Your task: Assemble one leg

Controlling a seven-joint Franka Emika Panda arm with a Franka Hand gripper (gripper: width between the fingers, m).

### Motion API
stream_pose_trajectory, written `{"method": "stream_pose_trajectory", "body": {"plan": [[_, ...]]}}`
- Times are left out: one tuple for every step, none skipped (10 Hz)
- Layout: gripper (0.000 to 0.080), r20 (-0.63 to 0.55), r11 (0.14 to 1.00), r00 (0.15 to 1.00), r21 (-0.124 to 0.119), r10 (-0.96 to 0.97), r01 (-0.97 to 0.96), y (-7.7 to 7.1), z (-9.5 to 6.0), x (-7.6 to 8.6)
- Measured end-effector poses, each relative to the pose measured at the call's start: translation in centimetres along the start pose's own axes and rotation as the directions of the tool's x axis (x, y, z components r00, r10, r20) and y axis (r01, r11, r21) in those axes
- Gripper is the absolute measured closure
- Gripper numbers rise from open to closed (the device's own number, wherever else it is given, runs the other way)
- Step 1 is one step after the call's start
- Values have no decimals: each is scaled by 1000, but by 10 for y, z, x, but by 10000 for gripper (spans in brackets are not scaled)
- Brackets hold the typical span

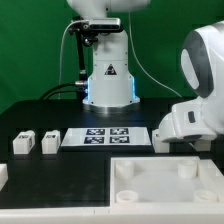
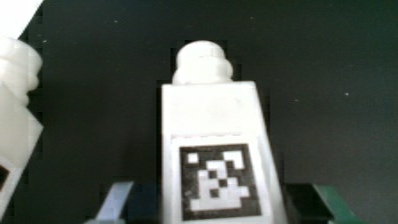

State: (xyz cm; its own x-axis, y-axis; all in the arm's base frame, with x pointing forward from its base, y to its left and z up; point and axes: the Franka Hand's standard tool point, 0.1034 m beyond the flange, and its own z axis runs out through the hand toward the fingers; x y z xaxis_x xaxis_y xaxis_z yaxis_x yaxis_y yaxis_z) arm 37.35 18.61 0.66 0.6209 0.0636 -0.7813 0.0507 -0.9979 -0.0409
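Observation:
In the wrist view a white leg (image 2: 214, 130) lies on the black table, with its black-and-white tag facing up and its rounded screw tip pointing away from me. My gripper (image 2: 228, 200) straddles its near end. The fingers (image 2: 128, 200) stand on either side, closed on the leg, so the gripper is holding it. In the exterior view the arm's white wrist (image 1: 190, 120) is low at the right and hides only part of the gripper and this leg. Two more legs (image 1: 22, 143) (image 1: 50, 142) stand at the exterior view's left.
The marker board (image 1: 105, 136) lies mid-table. The large flat white square piece with round sockets (image 1: 165, 185) lies at the front right. Another white part (image 1: 3, 175) sits at the left edge. A white rounded part (image 2: 18, 100) lies beside the leg in the wrist view.

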Motion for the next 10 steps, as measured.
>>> {"method": "stream_pose_trajectory", "body": {"plan": [[508, 0, 1000, 1000, 0, 0, 0, 0, 0, 0], [508, 0, 1000, 1000, 0, 0, 0, 0, 0, 0], [508, 0, 1000, 1000, 2, -9, 9, 3, -3, 0], [507, -10, 999, 999, 8, -34, 34, 16, -21, -3], [507, -55, 998, 997, 17, -57, 58, 30, -48, -10], [506, -83, 996, 993, 20, -82, 84, 44, -76, -24], [506, -150, 995, 984, 21, -97, 101, 54, -100, -33], [506, -238, 996, 968, 20, -84, 91, 62, -118, -43], [506, -351, 997, 934, 13, -70, 79, 67, -135, -52], [506, -465, 997, 883, 4, -64, 75, 67, -136, -48]]}}
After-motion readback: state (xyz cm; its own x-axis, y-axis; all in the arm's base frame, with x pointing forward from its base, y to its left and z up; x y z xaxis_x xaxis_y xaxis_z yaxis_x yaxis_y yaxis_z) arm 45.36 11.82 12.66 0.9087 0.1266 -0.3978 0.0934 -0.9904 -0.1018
